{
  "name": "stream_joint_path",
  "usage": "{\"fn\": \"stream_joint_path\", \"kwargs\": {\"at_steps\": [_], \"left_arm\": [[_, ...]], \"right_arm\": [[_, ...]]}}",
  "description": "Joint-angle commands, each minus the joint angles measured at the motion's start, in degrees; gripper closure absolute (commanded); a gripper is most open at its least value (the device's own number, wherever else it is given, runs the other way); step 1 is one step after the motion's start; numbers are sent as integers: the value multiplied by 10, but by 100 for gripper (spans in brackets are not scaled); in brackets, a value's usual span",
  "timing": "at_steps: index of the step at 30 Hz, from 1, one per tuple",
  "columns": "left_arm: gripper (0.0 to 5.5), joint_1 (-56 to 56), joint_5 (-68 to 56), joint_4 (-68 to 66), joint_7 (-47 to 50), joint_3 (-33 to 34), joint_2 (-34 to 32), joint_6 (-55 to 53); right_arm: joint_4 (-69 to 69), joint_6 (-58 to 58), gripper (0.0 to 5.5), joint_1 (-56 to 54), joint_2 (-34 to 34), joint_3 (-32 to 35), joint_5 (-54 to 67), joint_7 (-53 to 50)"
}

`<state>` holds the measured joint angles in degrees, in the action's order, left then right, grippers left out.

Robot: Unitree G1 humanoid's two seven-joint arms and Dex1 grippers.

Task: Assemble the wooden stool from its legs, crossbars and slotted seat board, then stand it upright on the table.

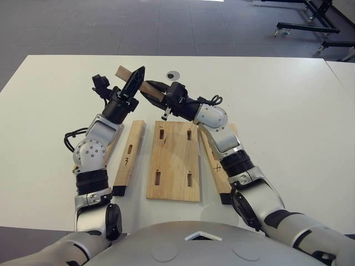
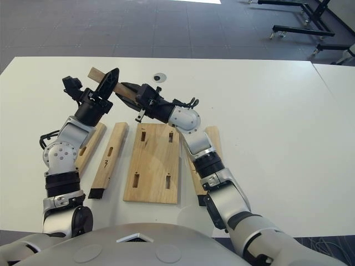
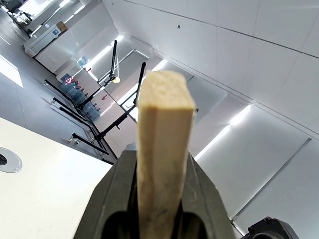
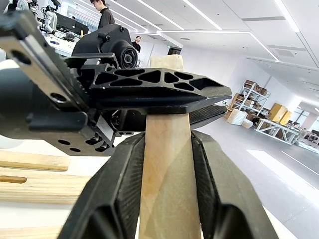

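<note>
A short wooden crossbar [image 1: 123, 73] hangs in the air beyond the far end of the slotted seat board [image 1: 173, 160]. My left gripper [image 1: 133, 83] is shut on its middle, and my right gripper [image 1: 157, 92] is shut on its other end, right beside it. In the left wrist view the crossbar [image 3: 162, 144] stands between the two fingers [image 3: 112, 199]. The right wrist view has the bar [image 4: 167, 169] clamped, with the left gripper [image 4: 149, 84] across it. One slotted leg [image 1: 129, 158] lies left of the board, another [image 1: 112, 145] partly under my left arm, more [image 1: 217, 166] under my right arm.
The seat board lies flat with several slots on the white table [image 1: 288, 122]. A small round disc [image 1: 173, 73] sits on the table beyond the grippers. Black metal frames [image 1: 310, 25] stand on the floor far right, past the table's edge.
</note>
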<state>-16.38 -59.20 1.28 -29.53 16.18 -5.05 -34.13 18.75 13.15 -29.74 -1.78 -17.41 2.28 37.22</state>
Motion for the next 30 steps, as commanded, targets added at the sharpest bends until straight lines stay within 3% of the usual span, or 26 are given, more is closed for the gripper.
{"fn": "stream_joint_path", "kwargs": {"at_steps": [1,11,18,24,30], "left_arm": [[510,-1,7,-11,-8,-2,4,6],[511,-4,63,-52,1,-3,3,47],[511,29,144,11,58,-23,27,114],[511,120,196,151,137,-51,21,103],[511,166,227,297,164,-23,-74,70]], "right_arm": [[9,-29,371,-1,-3,14,3,-12],[-49,-86,208,22,-33,12,32,37],[-198,-242,205,63,-121,115,200,106],[-133,-245,205,15,-88,182,173,-48],[-159,-232,205,57,-66,173,136,-115]]}}
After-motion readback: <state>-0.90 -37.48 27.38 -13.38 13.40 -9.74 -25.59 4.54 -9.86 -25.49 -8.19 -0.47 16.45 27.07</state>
